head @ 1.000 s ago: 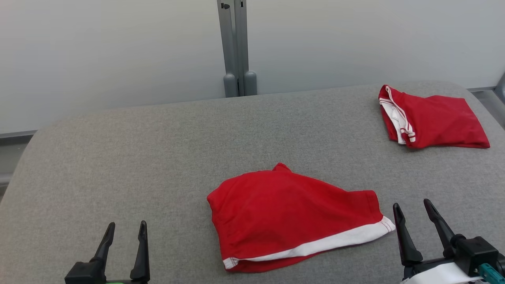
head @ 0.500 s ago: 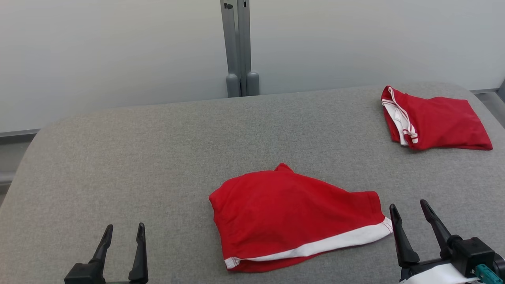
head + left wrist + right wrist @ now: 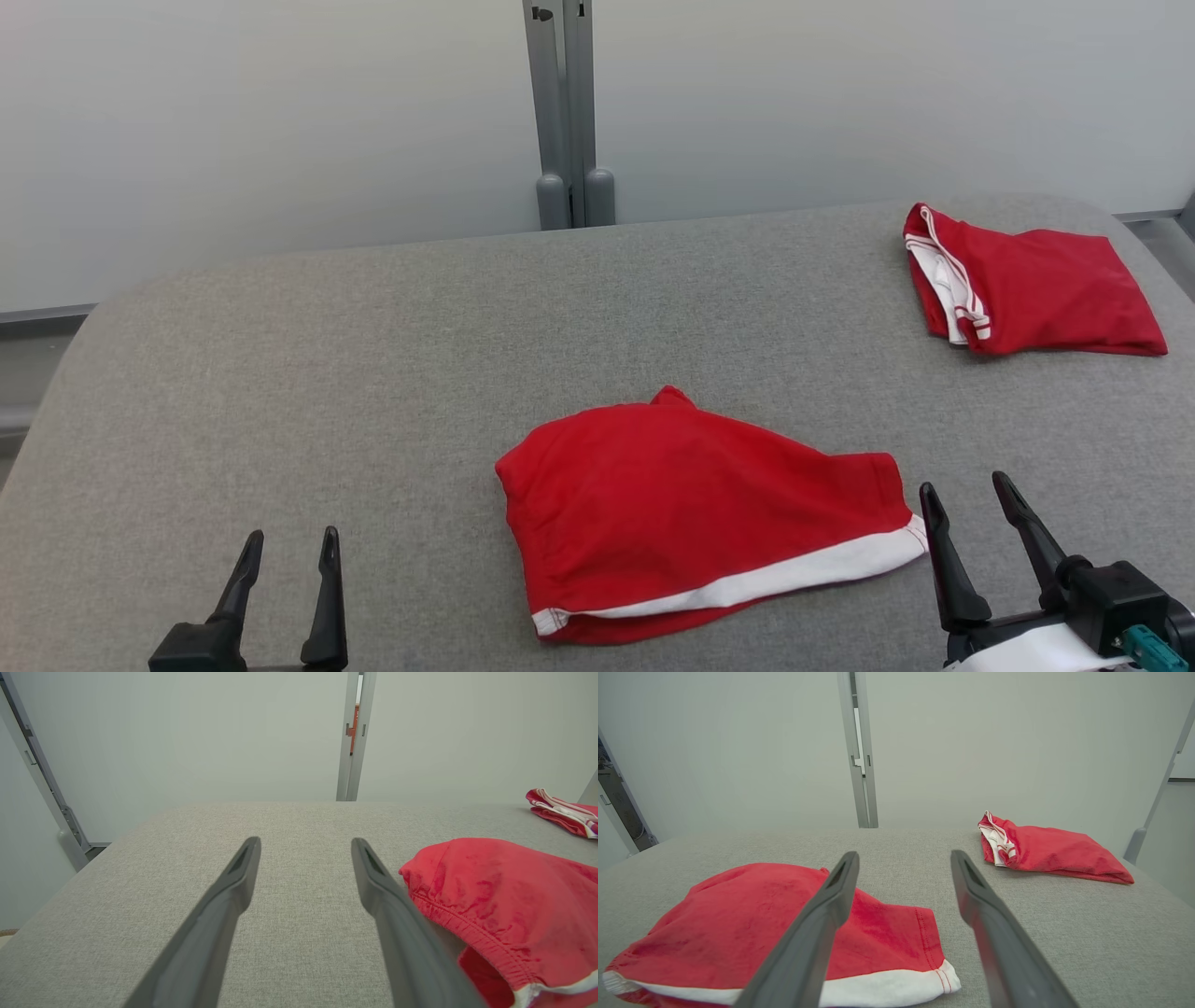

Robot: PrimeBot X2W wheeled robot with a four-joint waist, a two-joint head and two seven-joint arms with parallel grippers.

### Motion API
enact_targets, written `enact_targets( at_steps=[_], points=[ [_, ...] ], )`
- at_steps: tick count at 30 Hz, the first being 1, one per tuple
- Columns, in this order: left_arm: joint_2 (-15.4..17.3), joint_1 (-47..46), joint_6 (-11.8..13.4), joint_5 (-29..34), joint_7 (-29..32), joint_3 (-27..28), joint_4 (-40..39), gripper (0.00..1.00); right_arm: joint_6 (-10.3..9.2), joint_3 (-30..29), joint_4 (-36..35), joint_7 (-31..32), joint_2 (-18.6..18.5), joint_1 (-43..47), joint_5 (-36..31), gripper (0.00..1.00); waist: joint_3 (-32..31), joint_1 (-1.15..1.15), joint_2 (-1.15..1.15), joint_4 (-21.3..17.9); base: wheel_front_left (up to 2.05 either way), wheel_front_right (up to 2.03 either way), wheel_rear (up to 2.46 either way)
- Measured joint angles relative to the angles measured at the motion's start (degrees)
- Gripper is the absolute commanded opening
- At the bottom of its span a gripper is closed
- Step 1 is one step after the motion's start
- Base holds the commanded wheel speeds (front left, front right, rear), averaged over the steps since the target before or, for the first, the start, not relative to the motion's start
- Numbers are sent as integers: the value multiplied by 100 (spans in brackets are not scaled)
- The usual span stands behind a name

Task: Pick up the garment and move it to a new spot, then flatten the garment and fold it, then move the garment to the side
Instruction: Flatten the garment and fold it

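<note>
Noted a grey worktop [image 3: 373,373] across the head view. Found the red, white-hemmed garment [image 3: 691,504] crumpled at its near middle, a second red garment [image 3: 1036,289] folded at the far right. Saw left gripper [image 3: 291,537] and right gripper [image 3: 963,483] held low either side, fingers pointing forward, spread apart, empty, the right just beside the hem.

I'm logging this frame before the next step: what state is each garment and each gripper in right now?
near garment: lying loose and rumpled on the table, not held.
far garment: folded, resting at the table's far right.
left gripper: open, empty, left of the near garment.
right gripper: open, empty, just right of the near garment's white band.
</note>
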Motion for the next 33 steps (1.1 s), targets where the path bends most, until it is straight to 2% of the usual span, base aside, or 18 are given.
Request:
enact_targets(
  at_steps=[24, 33],
  points=[
    [-7, 78, 1, 91, 0, 57, -12, 100, 0, 32, 124, 0, 0, -3, -25, 100, -30, 0, 0, 21, 0, 0, 0],
    [-42, 76, -2, 53, 0, -489, 333, 100, 0, -5, 586, 0, -48, -204, -25, 100, 57, 0, 0, 29, 0, 0, 0]
  ],
)
